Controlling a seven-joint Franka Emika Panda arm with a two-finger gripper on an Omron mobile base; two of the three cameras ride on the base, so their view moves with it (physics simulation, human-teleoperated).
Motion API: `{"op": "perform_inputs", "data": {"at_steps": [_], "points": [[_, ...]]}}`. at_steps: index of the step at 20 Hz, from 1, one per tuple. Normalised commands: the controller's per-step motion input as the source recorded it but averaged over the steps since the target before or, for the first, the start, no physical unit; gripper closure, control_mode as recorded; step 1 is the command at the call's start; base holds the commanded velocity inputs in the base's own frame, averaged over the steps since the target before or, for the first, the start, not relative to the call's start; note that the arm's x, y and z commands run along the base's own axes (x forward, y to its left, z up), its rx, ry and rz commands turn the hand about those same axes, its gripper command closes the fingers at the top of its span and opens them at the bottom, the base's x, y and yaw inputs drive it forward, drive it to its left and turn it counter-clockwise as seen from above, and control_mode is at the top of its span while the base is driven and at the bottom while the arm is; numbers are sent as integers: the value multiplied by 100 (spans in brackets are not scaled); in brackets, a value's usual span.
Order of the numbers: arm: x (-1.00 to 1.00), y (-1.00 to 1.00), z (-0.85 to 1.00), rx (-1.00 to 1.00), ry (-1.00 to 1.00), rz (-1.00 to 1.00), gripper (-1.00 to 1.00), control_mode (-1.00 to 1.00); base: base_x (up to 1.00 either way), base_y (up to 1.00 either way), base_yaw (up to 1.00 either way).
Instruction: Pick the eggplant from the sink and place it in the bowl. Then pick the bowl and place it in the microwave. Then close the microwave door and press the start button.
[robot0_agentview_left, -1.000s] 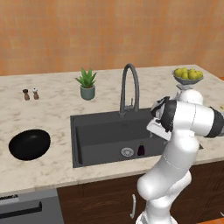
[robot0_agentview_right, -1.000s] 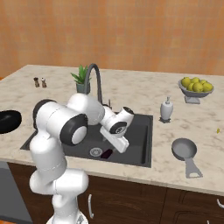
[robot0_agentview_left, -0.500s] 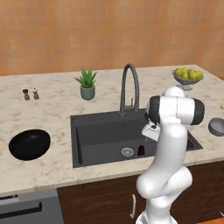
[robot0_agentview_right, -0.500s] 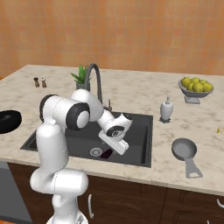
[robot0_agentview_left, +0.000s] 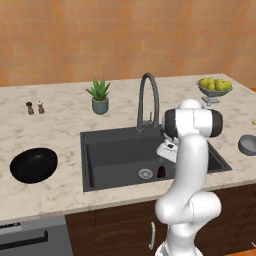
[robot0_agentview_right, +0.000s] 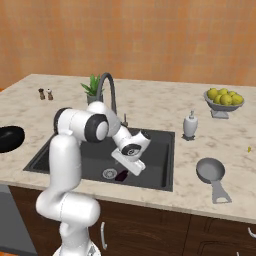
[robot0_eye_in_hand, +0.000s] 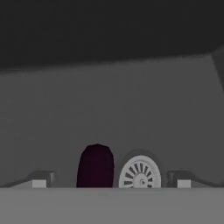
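A small dark purple eggplant lies on the floor of the dark grey sink, next to the round steel drain. My gripper hangs low in the basin just above the eggplant and is open. In the hand view the eggplant sits between the widely spread fingertips, left of centre, with the drain beside it. From the right, the gripper is over the eggplant. The glossy black bowl rests on the counter left of the sink. The microwave is out of view.
A dark gooseneck faucet arches over the sink's back edge. A potted plant and two small shakers stand behind. To the right are a fruit bowl, a soap dispenser and a grey pan.
The arm has swung its elbow round and brought the hand lower into the sink, closer to the eggplant. The fingers stayed apart and the eggplant has not moved.
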Motion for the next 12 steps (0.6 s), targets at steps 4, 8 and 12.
{"op": "perform_inputs", "data": {"at_steps": [4, 8, 12], "points": [[14, 0, -41, 0, -5, 5, -100, -100, 0, 0, 0], [1, 0, -39, 0, -5, 5, -100, -100, 0, 0, 0], [5, 0, -29, 1, -5, 6, -100, -100, 0, 0, 0]]}}
